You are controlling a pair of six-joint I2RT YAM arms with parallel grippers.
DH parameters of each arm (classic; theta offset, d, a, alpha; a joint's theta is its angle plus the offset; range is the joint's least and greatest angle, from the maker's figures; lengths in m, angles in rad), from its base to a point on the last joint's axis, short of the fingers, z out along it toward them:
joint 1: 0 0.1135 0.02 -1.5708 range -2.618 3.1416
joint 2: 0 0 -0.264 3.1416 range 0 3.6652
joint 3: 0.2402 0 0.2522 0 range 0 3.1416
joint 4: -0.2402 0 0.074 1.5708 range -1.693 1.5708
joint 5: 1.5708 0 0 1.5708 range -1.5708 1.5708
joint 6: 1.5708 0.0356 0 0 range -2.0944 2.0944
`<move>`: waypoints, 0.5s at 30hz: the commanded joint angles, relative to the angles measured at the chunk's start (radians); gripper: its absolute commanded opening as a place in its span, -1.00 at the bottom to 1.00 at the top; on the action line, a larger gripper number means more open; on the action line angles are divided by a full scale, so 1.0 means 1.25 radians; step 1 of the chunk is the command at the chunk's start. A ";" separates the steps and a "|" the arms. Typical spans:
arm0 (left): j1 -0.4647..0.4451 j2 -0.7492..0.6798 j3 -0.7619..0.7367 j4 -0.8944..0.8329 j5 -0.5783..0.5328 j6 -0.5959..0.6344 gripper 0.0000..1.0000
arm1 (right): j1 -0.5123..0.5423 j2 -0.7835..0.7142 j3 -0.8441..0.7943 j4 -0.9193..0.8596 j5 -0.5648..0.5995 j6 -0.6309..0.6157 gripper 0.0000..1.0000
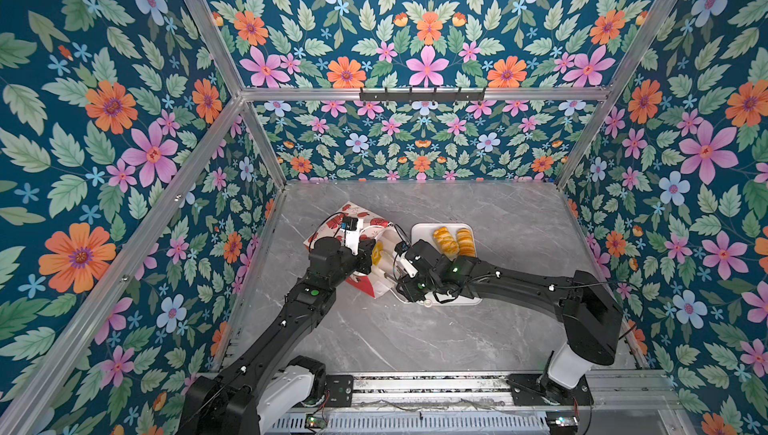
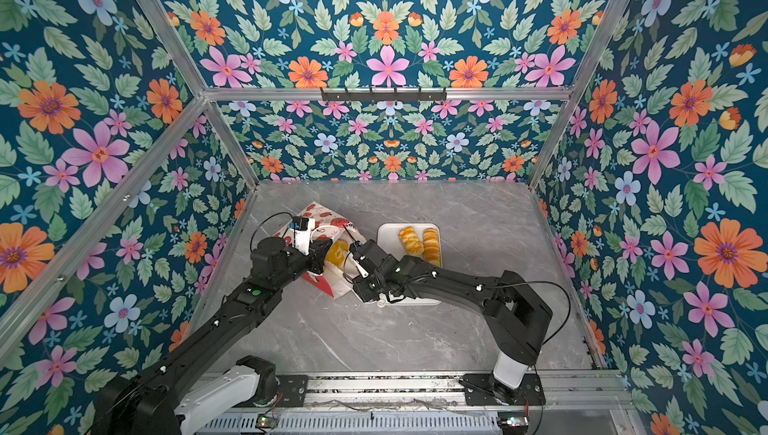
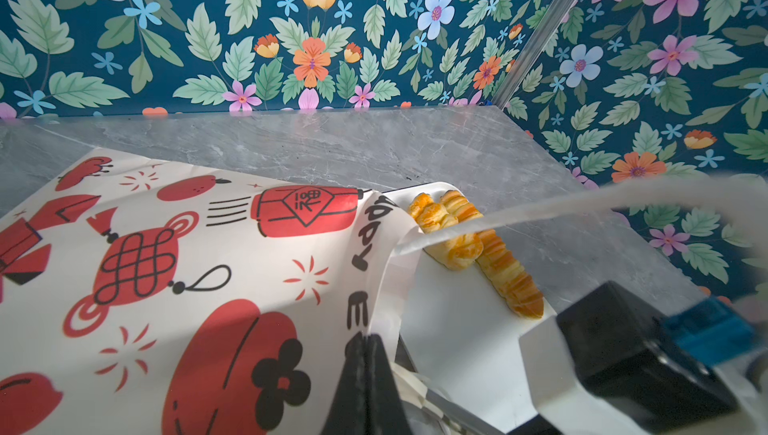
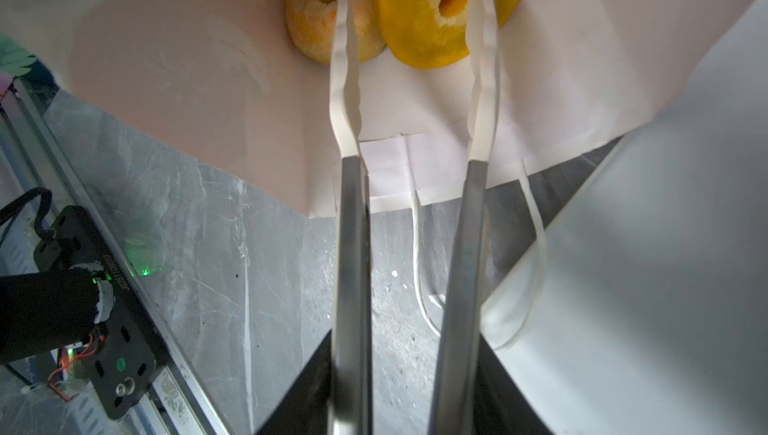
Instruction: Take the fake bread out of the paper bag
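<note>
— Where was the fake bread?
— Two ring breads (image 4: 415, 9) lay deep inside the paper bag (image 3: 208, 266). Two long loaves (image 1: 455, 241) sat on the white tray (image 1: 419, 231) beside the bag.
— And the grippers?
— The left gripper (image 3: 365, 354) pinched the bag's edge tight. The right gripper (image 4: 411, 17) reached inside, spread apart, holding nothing.

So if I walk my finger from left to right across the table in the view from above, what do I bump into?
In a top view: the paper bag → the yellow ring bread inside its mouth → the twisty bread on the white tray → the long ridged bread beside it.
</note>
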 commanded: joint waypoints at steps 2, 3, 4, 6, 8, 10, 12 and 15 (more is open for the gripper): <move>-0.001 0.002 0.006 0.018 0.001 0.003 -1.00 | 0.005 0.027 0.016 0.018 0.031 0.013 -0.09; -0.001 0.002 0.005 0.019 0.001 0.003 -1.00 | 0.004 0.034 0.018 0.023 0.038 0.016 -0.09; -0.001 0.002 0.004 0.019 0.001 0.003 -1.00 | 0.004 0.040 0.018 0.024 0.044 0.021 -0.09; -0.001 0.001 0.003 0.019 0.001 0.003 -1.00 | 0.005 0.055 0.027 0.020 0.073 0.026 -0.09; 0.000 -0.002 0.003 0.018 0.000 0.003 -1.00 | 0.005 0.061 0.032 0.012 0.106 0.030 -0.09; -0.001 -0.003 0.003 0.016 -0.002 0.003 -1.00 | 0.005 0.054 0.024 0.012 0.128 0.039 -0.09; 0.000 -0.006 0.002 0.014 -0.003 0.004 -1.00 | 0.004 0.030 0.003 0.026 0.144 0.049 -0.09; -0.001 -0.005 0.001 0.015 -0.003 0.004 -1.00 | 0.004 -0.002 -0.026 0.034 0.169 0.061 -0.09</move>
